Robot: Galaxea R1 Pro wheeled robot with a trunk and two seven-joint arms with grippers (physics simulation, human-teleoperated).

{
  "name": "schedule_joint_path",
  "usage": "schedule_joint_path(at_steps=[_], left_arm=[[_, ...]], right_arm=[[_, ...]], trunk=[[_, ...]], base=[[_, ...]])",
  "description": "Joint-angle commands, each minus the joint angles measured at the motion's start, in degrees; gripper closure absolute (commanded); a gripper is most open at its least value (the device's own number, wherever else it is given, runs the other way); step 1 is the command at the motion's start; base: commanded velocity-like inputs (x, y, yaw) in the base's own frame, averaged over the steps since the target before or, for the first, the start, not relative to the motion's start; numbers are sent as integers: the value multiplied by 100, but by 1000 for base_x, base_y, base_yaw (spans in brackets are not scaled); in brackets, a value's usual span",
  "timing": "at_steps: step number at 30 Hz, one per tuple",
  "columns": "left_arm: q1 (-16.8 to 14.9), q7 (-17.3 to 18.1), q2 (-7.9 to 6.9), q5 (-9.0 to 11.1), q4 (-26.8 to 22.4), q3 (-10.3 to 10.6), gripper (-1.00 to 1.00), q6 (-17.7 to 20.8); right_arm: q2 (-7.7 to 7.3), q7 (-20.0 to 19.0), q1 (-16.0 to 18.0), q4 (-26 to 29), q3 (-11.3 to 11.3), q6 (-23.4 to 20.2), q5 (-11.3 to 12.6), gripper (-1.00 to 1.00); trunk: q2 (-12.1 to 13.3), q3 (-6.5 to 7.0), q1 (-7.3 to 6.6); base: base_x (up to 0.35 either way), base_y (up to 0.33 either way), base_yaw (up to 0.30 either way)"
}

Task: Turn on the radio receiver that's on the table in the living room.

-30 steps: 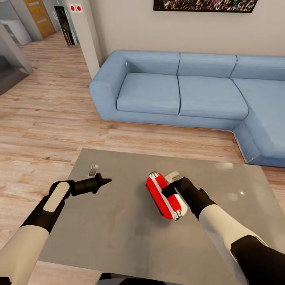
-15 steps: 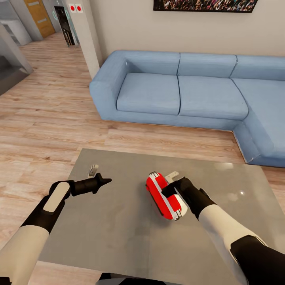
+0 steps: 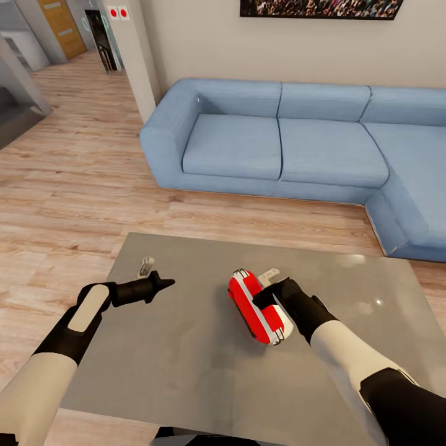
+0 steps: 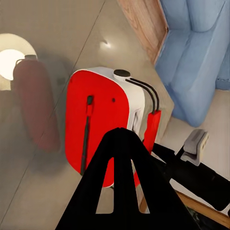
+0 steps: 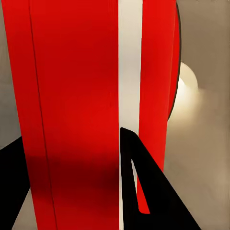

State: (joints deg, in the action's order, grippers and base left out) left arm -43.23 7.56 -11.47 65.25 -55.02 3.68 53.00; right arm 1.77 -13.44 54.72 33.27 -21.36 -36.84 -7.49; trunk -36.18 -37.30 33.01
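The red radio receiver (image 3: 255, 305) with white stripes is held up above the glossy grey table (image 3: 186, 353). My right gripper (image 3: 270, 297) is at its right side, closed round the handle, holding it; the right wrist view is very close on the red body. My left gripper (image 3: 165, 284) hovers over the table to the radio's left, shut to a point and apart from it. In the left wrist view the radio (image 4: 98, 120) shows its red face and thin dark wire handle (image 4: 146, 88) beyond the shut fingers (image 4: 122, 143). The round black dial is visible there.
A blue L-shaped sofa (image 3: 279, 142) stands beyond the table, wrapping round at the right. A framed crowd picture (image 3: 319, 7) hangs above it. Light wood floor (image 3: 74, 186) runs left past a white pillar (image 3: 133, 56) towards a corridor.
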Motion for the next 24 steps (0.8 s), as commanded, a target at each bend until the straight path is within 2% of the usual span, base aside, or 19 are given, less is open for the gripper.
schedule_joint_path(at_steps=[1,24], left_arm=[[-1,0,3,-2,-4,1,100,0],[-1,0,11,-2,-8,1,100,0]], right_arm=[[-3,-10,-5,-82,8,1,22,-100],[-11,-32,-1,-48,8,-5,6,-100]], trunk=[[2,-1,2],[2,-1,2]], base=[[0,0,0],[0,0,0]])
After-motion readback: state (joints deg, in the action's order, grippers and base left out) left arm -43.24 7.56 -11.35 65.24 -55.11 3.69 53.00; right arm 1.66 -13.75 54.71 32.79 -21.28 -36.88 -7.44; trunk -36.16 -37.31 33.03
